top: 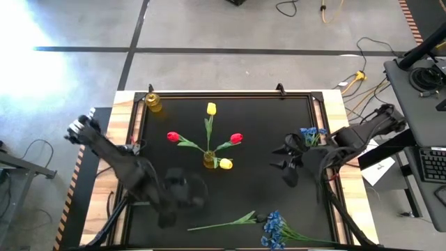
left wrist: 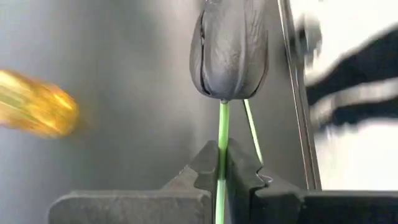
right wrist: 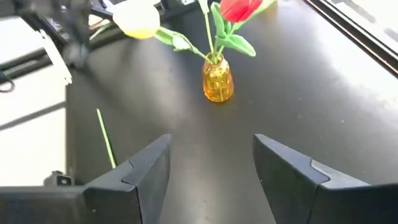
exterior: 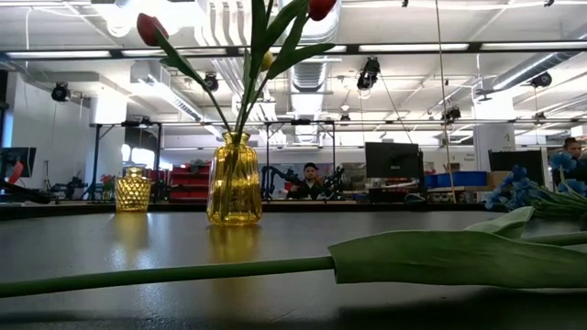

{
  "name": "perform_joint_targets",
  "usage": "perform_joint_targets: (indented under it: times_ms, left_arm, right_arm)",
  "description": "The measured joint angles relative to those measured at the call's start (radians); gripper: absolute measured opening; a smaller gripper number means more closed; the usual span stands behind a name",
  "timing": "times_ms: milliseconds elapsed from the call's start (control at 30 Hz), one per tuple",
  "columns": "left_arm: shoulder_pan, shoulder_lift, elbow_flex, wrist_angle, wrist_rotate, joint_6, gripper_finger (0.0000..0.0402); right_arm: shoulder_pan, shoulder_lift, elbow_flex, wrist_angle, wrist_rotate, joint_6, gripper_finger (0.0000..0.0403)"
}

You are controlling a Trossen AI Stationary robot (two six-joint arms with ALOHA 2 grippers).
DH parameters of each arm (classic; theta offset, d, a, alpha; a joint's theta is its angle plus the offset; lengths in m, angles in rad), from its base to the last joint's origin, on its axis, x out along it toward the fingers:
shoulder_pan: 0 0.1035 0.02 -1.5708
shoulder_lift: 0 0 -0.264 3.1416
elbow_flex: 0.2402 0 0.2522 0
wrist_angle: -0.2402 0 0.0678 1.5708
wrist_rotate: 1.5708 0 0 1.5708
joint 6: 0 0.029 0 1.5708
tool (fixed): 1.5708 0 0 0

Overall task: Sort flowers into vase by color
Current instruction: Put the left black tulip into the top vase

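Nearest the low camera, a loose green stem with a broad leaf (exterior: 440, 257) was seen lying flat along the table's front edge; in the high view it lay just beside a bunch of blue blossoms (top: 277, 226).

A yellow glass vase (top: 209, 161) stood upright at mid-table, holding two red tulips (top: 235, 138) and two yellow tulips (top: 211, 108). A second bunch of blue blossoms (top: 312, 132) lay toward the right side, near the right arm. A smaller amber vase (top: 153, 102) stood at the far left corner.

Handling, as judged: the artificial flowers were taken to be very light, with thin, springy stems that could bend or slip between smooth fingers. The heads looked soft and would crush, so the stem, somewhat below the head, was judged the best place for a grip.

Left gripper (left wrist: 222, 180): clamped together on a thin green stem, a dark tulip head (left wrist: 230, 46) standing clear beyond the fingertips. The arm was placed over the table's front left.

Right gripper (right wrist: 211, 168): fingers well apart, nothing held or touched, hanging above bare black table (right wrist: 298, 93) and facing the yellow vase from the right.
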Motion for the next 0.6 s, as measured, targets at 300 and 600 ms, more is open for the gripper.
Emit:
perform_joint_targets:
  times_ms: [300,600]
  left_arm:
    - [0.212,-0.302,0.093,0.123,-0.228,0.237,0.0000]
    - [0.486,-0.381,0.220,0.101,-0.224,0.502,0.0000]
  right_arm:
    - [0.000,-0.063,0.000,0.001,0.043,0.019,0.0215]
    - [0.000,-0.066,0.000,0.000,0.048,0.022,0.0215]
